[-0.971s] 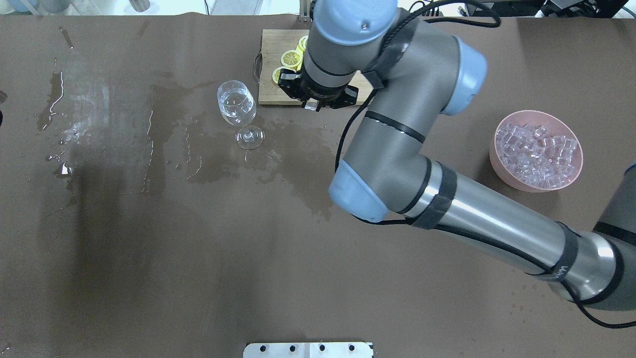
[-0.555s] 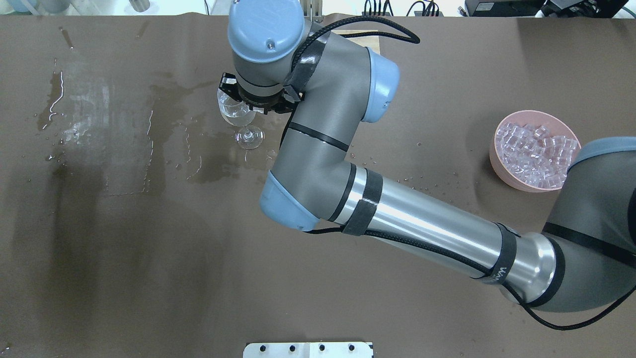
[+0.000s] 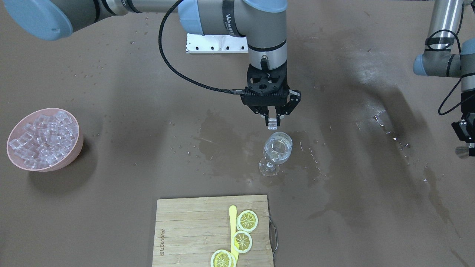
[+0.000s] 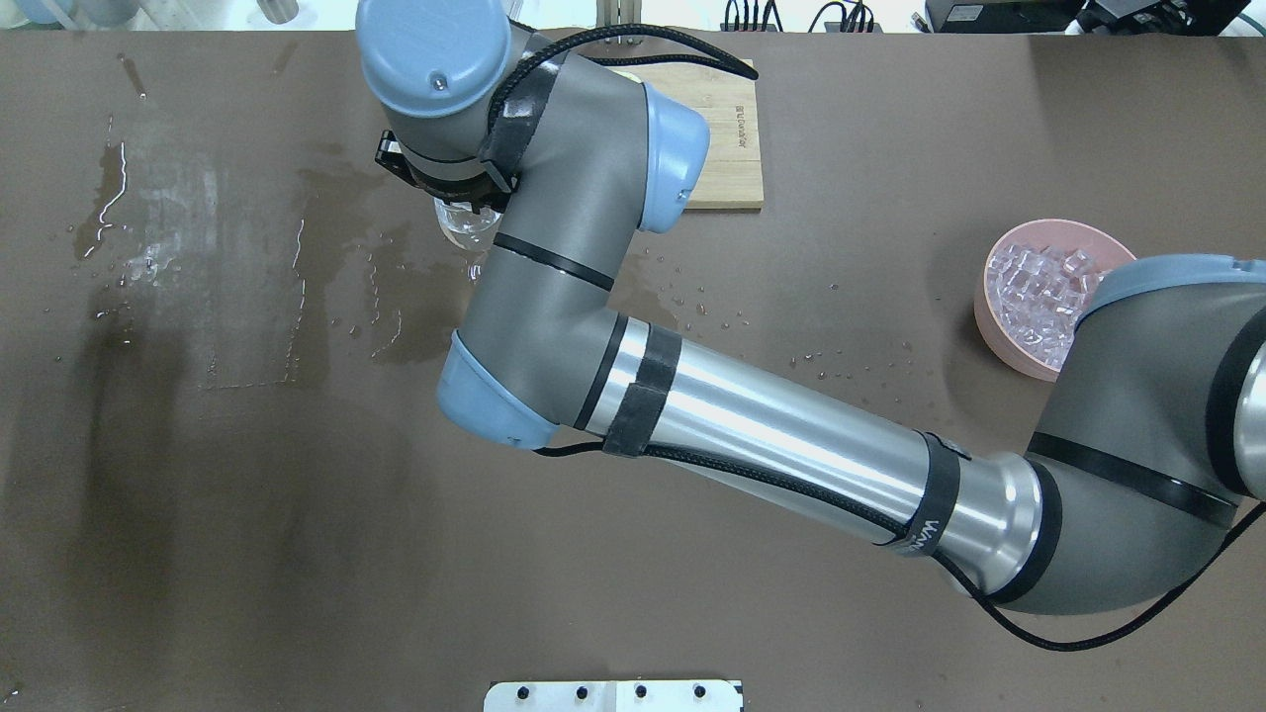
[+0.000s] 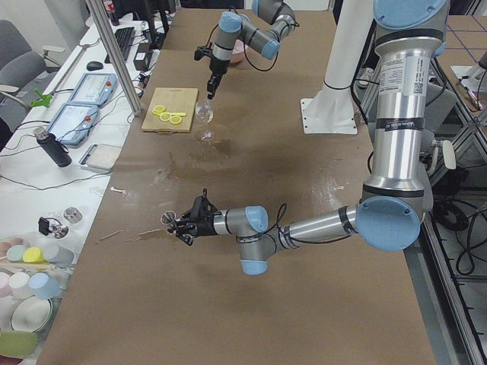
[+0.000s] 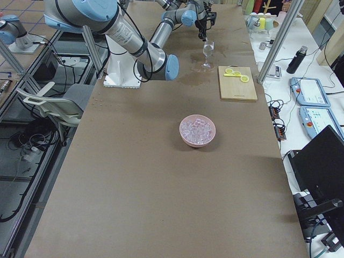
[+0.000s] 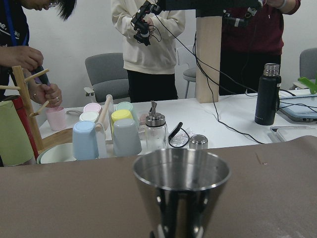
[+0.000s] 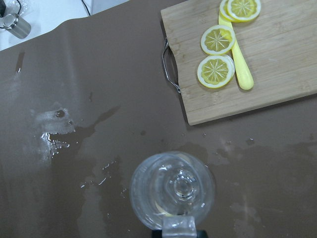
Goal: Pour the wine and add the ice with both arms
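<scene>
My right gripper (image 3: pixel 274 118) is shut on one ice cube (image 3: pixel 273 125) and holds it just above the rim of the clear stemmed glass (image 3: pixel 278 148). The glass stands upright on the wet table and holds clear wine (image 3: pixel 277 152). In the right wrist view the cube (image 8: pixel 179 227) hangs over the near edge of the glass (image 8: pixel 172 191). In the overhead view the right wrist covers most of the glass (image 4: pixel 463 225). My left gripper (image 3: pixel 465 139), at the table's far side, is shut on a steel jigger (image 7: pixel 181 188), held upright.
A pink bowl (image 3: pixel 76 146) full of ice cubes (image 3: pixel 41 137) stands on my right side. A wooden cutting board (image 3: pixel 193 222) with lemon slices (image 3: pixel 246 220) and a yellow knife lies beyond the glass. Water puddles (image 3: pixel 382 118) spread over the brown table.
My right arm has swung left from over the cutting board to above the glass, with the ice cube in its gripper. The glass has not moved.
</scene>
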Motion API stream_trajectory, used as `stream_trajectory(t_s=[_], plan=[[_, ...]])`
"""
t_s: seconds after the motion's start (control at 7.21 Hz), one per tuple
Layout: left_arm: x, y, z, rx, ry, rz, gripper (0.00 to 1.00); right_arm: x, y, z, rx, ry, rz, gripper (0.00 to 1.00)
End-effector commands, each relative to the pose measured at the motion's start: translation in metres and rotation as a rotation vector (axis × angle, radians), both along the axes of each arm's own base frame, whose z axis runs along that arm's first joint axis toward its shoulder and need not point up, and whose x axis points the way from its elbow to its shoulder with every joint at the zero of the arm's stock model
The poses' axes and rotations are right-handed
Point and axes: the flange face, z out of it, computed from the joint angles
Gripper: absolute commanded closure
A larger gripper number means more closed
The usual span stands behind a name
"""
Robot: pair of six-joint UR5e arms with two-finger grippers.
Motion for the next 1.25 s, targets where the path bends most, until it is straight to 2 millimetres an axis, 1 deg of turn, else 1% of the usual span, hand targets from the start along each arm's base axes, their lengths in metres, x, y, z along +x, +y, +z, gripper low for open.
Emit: stream_trajectory(t_s=[0.0,0.28,0.42,0.55,0.69,0.83,0.97,1.11], plan=[[0.014,-0.014,0.008,-0.031,-0.003,0.022,0.83,-0.015,-0.013,0.004,0.016,0.001,0.018,1.00],[0.023,-0.016,0.013,-0.065,0.008,0.041,0.83,-0.015,-0.016,0.005,0.023,0.002,0.026,1.00],[0.025,-0.017,0.017,-0.076,0.003,0.045,0.83,-0.012,-0.018,0.005,0.026,0.001,0.031,1.00],[0.030,-0.025,0.019,-0.083,0.011,0.032,0.83,-0.010,-0.022,0.004,0.042,0.000,0.052,1.00],[0.029,-0.027,0.018,-0.078,0.006,0.014,0.83,-0.014,-0.024,0.008,0.045,0.003,0.057,1.00],[0.037,-0.025,0.018,-0.073,0.000,0.003,0.83,-0.016,-0.026,0.010,0.048,0.001,0.056,1.00],[0.040,-0.025,0.017,-0.070,0.000,0.004,0.82,-0.016,-0.027,0.011,0.057,0.005,0.050,1.00],[0.043,-0.024,0.018,-0.071,0.001,0.011,0.82,-0.014,-0.029,0.010,0.066,0.007,0.047,0.32]])
